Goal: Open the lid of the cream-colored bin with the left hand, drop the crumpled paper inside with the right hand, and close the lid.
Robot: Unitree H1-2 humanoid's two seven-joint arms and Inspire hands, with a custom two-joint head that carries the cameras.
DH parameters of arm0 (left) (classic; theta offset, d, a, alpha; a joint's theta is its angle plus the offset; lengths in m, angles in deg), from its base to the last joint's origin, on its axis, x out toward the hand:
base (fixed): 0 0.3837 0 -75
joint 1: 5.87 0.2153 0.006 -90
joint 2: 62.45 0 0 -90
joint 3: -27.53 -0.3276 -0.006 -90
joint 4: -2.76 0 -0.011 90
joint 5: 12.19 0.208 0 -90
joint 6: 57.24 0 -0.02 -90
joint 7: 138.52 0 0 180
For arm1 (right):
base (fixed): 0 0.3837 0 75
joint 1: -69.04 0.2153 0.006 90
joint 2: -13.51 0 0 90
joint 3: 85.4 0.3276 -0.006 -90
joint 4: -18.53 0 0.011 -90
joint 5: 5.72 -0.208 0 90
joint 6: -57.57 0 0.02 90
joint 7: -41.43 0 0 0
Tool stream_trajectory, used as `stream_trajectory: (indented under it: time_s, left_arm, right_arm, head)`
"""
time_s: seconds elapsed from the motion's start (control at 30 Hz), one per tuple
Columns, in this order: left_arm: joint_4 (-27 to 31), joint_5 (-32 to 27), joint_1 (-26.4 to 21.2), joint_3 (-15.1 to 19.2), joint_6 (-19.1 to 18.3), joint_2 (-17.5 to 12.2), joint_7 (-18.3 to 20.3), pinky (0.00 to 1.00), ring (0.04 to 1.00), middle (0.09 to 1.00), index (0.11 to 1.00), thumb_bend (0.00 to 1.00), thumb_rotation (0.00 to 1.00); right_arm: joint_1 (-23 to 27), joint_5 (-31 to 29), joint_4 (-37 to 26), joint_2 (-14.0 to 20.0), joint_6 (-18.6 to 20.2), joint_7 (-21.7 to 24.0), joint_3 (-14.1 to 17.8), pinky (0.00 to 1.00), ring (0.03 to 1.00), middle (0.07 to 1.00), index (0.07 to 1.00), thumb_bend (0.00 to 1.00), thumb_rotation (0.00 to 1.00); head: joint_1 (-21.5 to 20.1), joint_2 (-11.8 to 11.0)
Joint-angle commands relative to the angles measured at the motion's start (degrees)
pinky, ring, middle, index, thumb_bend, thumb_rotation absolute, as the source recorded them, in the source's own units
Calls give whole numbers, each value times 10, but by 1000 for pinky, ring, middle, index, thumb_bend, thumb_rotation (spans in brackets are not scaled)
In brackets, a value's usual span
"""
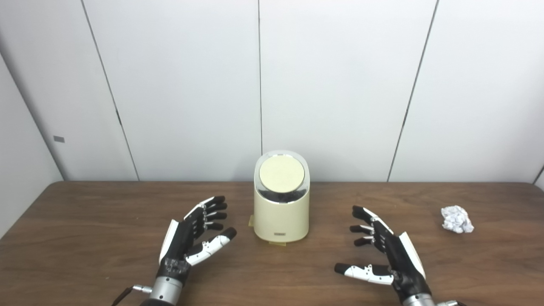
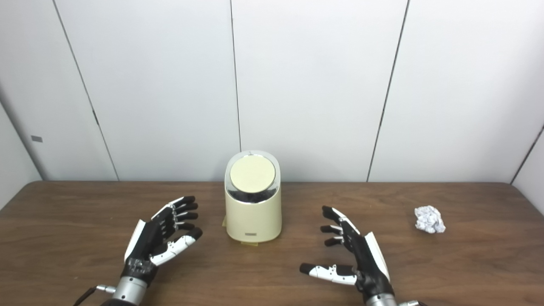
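Observation:
The cream-colored bin (image 1: 281, 216) stands mid-table near the back, its round lid (image 1: 281, 174) tilted toward me and shut. A white crumpled paper (image 1: 457, 219) lies on the table at the far right. My left hand (image 1: 191, 238) is open, palm inward, to the left of the bin and a short gap from it. On the other side of the bin, my right hand (image 1: 382, 253) rests open with the thumb spread, well to the left of the paper. Neither hand holds anything.
The brown wooden table (image 1: 85, 238) runs the full width of the view. White wall panels (image 1: 340, 85) stand right behind its far edge. A bit of yellow tape shows under the bin's base (image 1: 278, 243).

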Motion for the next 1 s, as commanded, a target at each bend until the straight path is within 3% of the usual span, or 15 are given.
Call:
stream_trajectory:
  time_s: [0.0,0.47,0.63,0.77,0.97]
  left_arm:
    - [5,-6,-2,1,9,-1,1,676,757,797,838,780,365]
    - [0,-8,-4,2,14,-1,1,679,759,801,840,786,362]
    - [12,9,-16,5,18,14,-23,704,771,807,853,757,352]
    - [33,55,-42,7,-5,30,-64,724,780,819,875,755,361]
    - [46,84,-105,4,-52,33,-75,801,843,863,919,752,362]
  right_arm:
    - [15,-3,-19,2,-14,-2,3,612,754,864,866,816,214]
    - [15,-5,-17,2,-16,0,1,611,746,863,866,814,208]
    - [18,-9,-11,4,-18,5,1,613,750,870,869,809,215]
    - [19,-6,-8,6,-19,6,0,615,750,865,869,799,191]
    - [20,-8,-6,5,-22,3,3,614,747,870,867,805,188]
  head:
    - [0,0]
    - [2,-2]
    - [3,-5]
    - [9,-8]
    - [10,-10]
